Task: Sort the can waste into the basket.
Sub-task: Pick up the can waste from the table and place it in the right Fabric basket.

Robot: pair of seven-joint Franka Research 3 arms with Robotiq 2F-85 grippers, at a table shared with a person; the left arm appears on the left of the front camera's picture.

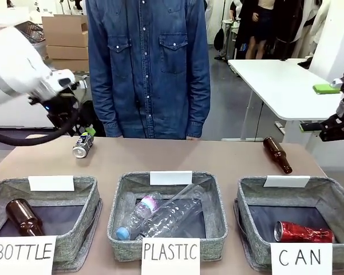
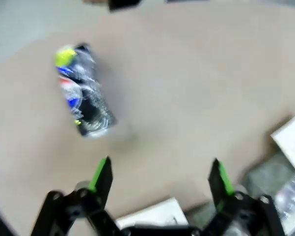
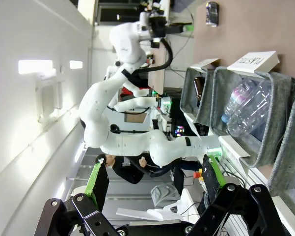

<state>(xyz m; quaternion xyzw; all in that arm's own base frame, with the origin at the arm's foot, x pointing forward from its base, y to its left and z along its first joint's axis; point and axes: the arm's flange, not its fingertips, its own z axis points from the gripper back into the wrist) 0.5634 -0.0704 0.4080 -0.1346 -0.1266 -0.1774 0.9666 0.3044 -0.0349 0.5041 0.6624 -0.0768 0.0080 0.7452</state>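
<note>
Both our left gripper point(image 2: 162, 169) and right gripper point(image 3: 154, 167) gape wide, empty. The dark can point(image 2: 83, 91) lies ahead of the left gripper.

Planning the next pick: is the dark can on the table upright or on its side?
On its side: the dark can lies along the table, silver end facing the camera.
</note>
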